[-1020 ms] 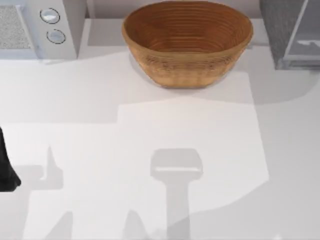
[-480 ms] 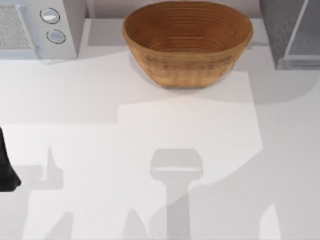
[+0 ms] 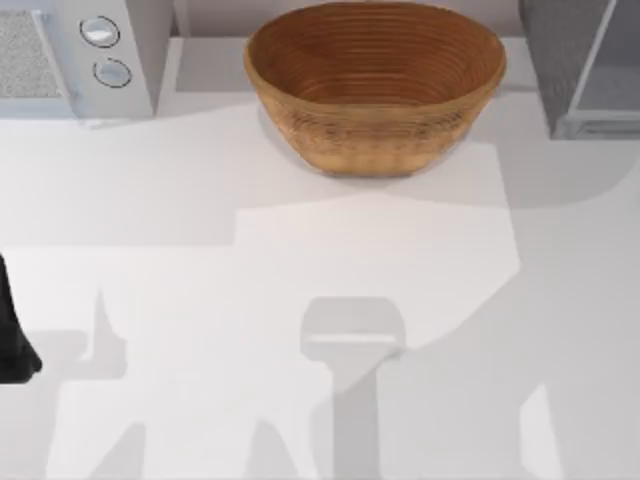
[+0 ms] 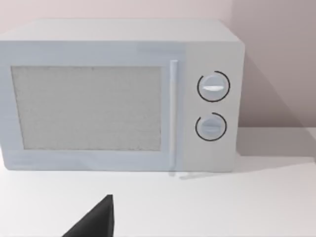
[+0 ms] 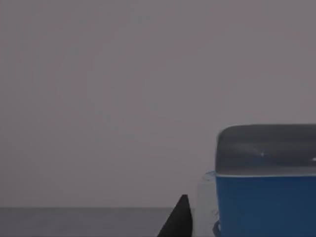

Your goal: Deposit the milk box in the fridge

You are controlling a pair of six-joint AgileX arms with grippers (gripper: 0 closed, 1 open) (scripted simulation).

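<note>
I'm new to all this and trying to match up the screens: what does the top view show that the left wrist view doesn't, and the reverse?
The top view alone shows the wicker basket at the back middle and the fridge at the back right. The left wrist view alone shows the microwave's whole front, with its mesh door panel and handle. Both show the microwave with its two round knobs, standing on the white table.

Left arm (image 3: 12, 335): a plain matte black form at the table's left edge. Left wrist view: one black wedge-shaped fingertip (image 4: 96, 221). Right wrist view: one black pointed fingertip (image 5: 178, 219). No markings visible.
</note>
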